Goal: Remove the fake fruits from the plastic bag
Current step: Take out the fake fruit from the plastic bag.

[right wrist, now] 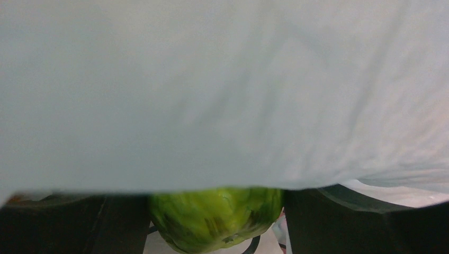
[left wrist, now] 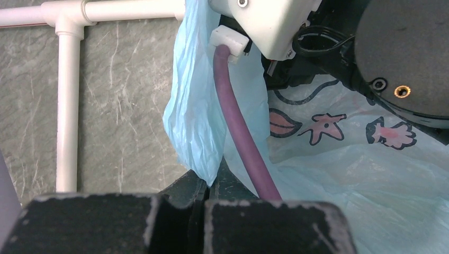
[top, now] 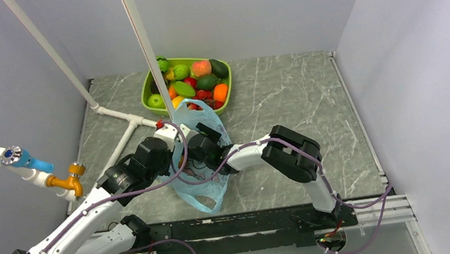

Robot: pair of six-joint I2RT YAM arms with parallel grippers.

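Note:
The light blue plastic bag (top: 207,193) lies bunched on the table between my two arms. My left gripper (left wrist: 216,177) is shut on a fold of the bag's (left wrist: 328,180) edge, and the film rises from between its jaws. My right gripper (right wrist: 214,211) is down inside the bag, closing on a green fake fruit (right wrist: 214,219) that fills the gap between its dark fingers (right wrist: 344,222). Pale bag film (right wrist: 222,90) covers the rest of the right wrist view. An orange fake fruit also shows in the bag.
A lime-green tray (top: 148,92) heaped with toy fruits stands just behind the bag. White pipes (top: 120,116) run along the table's left side, with a yellow tap (top: 65,181) at the left edge. In the left wrist view a pipe (left wrist: 68,106) lies left of the bag.

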